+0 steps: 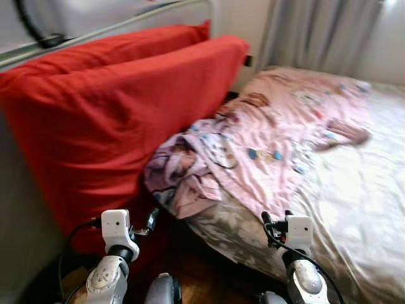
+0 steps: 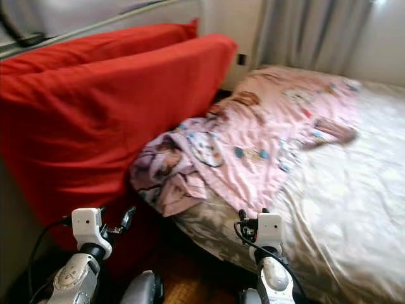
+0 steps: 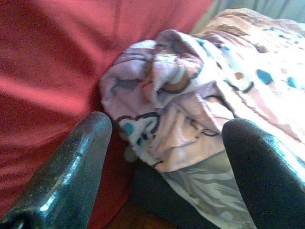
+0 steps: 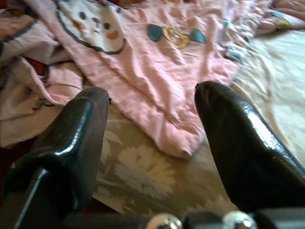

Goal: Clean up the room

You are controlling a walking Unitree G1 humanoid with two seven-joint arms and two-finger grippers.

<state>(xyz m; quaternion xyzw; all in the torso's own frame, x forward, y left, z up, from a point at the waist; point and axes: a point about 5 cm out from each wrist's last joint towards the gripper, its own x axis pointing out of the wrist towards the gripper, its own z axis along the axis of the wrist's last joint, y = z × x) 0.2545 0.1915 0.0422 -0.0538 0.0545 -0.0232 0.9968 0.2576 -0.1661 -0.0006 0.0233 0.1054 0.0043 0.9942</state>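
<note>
A pink blanket (image 1: 272, 133) with cartoon prints lies rumpled across the bed (image 1: 361, 202), and one end is bunched (image 1: 180, 168) at the bed's near corner. My left gripper (image 1: 147, 223) is low in front of that bunch, beside the red cushions, with its fingers (image 3: 71, 167) open and nothing between them. My right gripper (image 1: 271, 223) hovers at the bed's near edge below the blanket's hanging corner (image 4: 176, 143). It is open too, and its fingers (image 4: 238, 138) are clear of the cloth.
Two big red cushions (image 1: 114, 114) lean against the wall on the left, touching the bed's corner. A metal rail (image 1: 126, 25) runs above them. Grey curtains (image 1: 316, 31) hang behind the bed. Dark wooden floor (image 1: 196, 278) shows between my arms.
</note>
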